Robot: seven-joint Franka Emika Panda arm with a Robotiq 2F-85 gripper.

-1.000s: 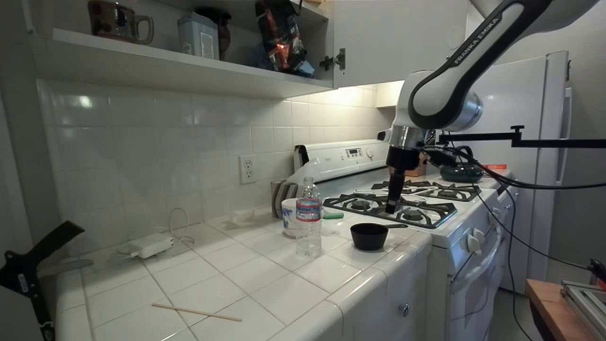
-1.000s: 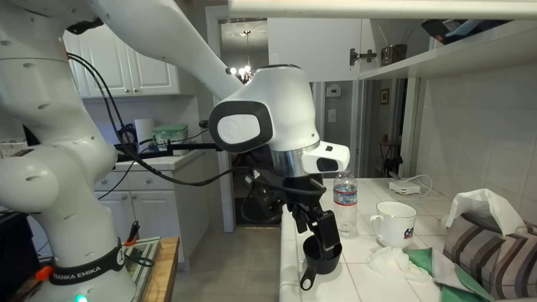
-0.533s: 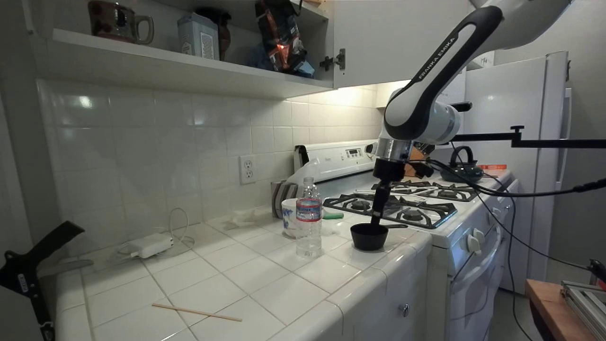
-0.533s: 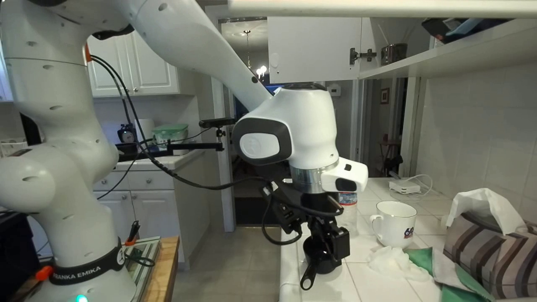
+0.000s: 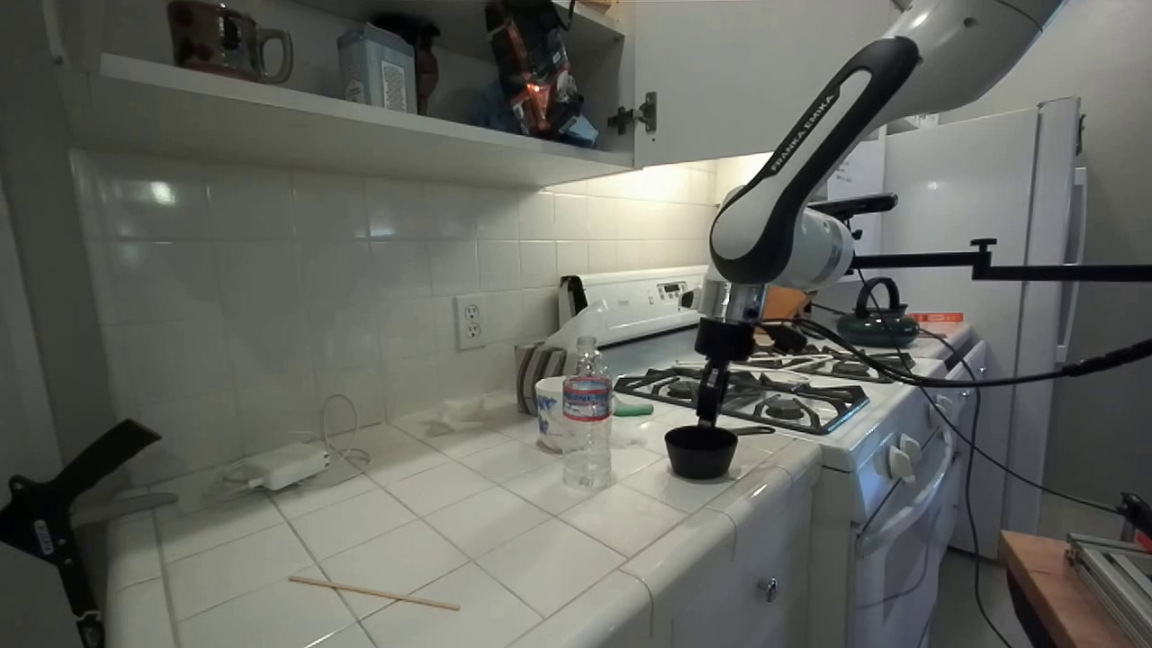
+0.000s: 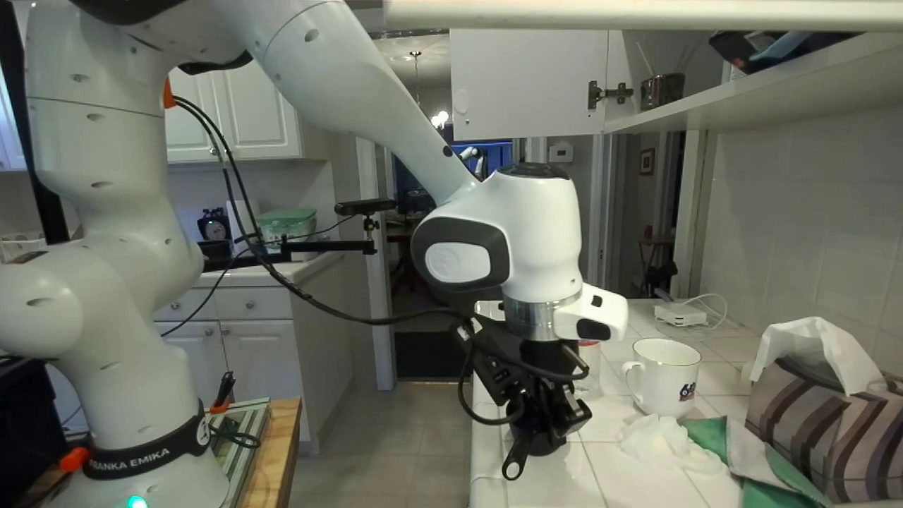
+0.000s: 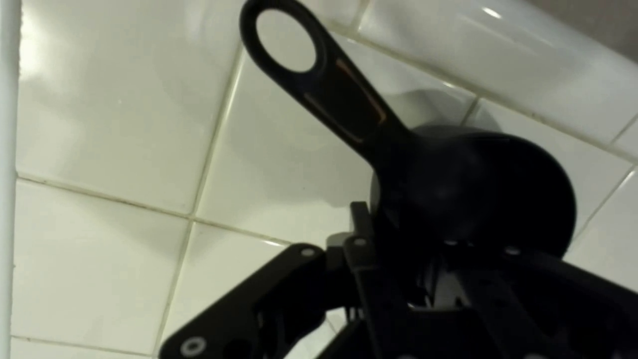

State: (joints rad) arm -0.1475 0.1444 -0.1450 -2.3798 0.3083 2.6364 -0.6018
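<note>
1. In an exterior view, the gripper [image 5: 708, 418] points downward right of centre, its tips at the far side of the rim of a black cup [image 5: 700, 453].
2. The black cup stands upright on the white tiled counter [image 5: 504, 540], near the front edge, right of centre in that frame.
3. In the wrist view, the cup sits right of the middle; its handle [image 7: 344, 102] slants toward the upper centre and ends in a ring.
4. The fingers [image 7: 363, 244] enter from the bottom of the wrist view. One shows just left of the cup's edge, while the other is lost against the dark bowl. I cannot tell whether they pinch the cup's wall or stand apart from it.
5. A clear bottle [image 5: 586, 400] with a red and blue label stands upright near the middle, left of the cup.
6. In an exterior view, a white mug [image 6: 663, 377], crumpled tissue [image 6: 663, 443] and a striped tissue box [image 6: 811, 437] fill the lower right.
7. A thin wooden stick [image 5: 373, 593] lies at the lower left of an exterior view; a white charger [image 5: 286, 465] lies above it.
8. A stove [image 5: 873, 490] stands right of the counter, with a dark kettle [image 5: 877, 328] beyond its grates.
</note>
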